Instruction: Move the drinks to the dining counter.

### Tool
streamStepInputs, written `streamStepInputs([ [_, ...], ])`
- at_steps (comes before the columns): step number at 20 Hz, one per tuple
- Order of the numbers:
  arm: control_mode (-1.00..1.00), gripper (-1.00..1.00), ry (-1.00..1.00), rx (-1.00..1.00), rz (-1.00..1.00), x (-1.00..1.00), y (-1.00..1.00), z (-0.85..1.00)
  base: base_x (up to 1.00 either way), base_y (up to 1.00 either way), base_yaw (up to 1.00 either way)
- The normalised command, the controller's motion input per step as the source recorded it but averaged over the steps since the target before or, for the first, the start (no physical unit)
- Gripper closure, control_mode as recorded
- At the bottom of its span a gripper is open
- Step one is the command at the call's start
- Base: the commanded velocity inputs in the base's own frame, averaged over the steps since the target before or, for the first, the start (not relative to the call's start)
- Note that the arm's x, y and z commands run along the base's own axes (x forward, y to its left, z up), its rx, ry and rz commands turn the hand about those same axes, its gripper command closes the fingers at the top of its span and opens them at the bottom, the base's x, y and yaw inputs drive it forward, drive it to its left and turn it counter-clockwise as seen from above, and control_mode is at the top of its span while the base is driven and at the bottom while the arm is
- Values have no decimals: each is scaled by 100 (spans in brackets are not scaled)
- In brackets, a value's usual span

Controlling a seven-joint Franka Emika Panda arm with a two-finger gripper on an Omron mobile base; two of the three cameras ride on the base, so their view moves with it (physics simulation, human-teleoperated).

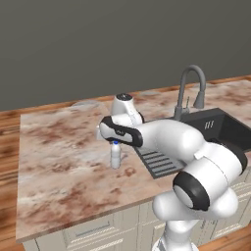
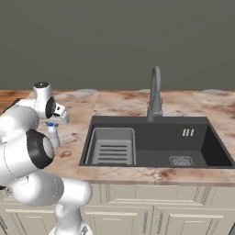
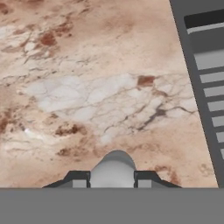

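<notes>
A small whitish-clear bottle with a blue cap (image 1: 115, 156) (image 2: 53, 136), one of the drinks, stands upright at the dining counter (image 1: 59, 162) (image 2: 114, 103), left of the sink. My gripper (image 1: 115, 142) (image 2: 52, 123) comes down from above and is shut on the bottle's top. In the hand view the bottle (image 3: 113, 168) sits between my two dark fingertips, with the gripper (image 3: 113, 179) over marbled countertop (image 3: 87, 87). I cannot tell whether the bottle's base touches the counter.
The dark sink basin (image 1: 220, 127) (image 2: 174, 142) lies to the right, with a ridged grey drain rack (image 1: 159, 162) (image 2: 112, 147) (image 3: 210, 78) at its near end. A grey curved faucet (image 1: 188, 88) (image 2: 155, 92) rises behind it. Pale drawer fronts (image 2: 114, 215) run below the counter's edge.
</notes>
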Motion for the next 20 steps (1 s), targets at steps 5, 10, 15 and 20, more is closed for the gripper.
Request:
streamStepInputs([
  [5, -100, 100, 0, 0, 0, 1, 0, -14, 0, 0, 0],
  [10, -100, 100, 0, 0, 0, 0, 0, -15, 0, 0, 0],
  [15, -100, 100, 0, 0, 0, 0, 0, -16, 0, 0, 0],
  [20, -100, 100, -1, 0, 0, 0, 0, -20, 0, 0, 0],
])
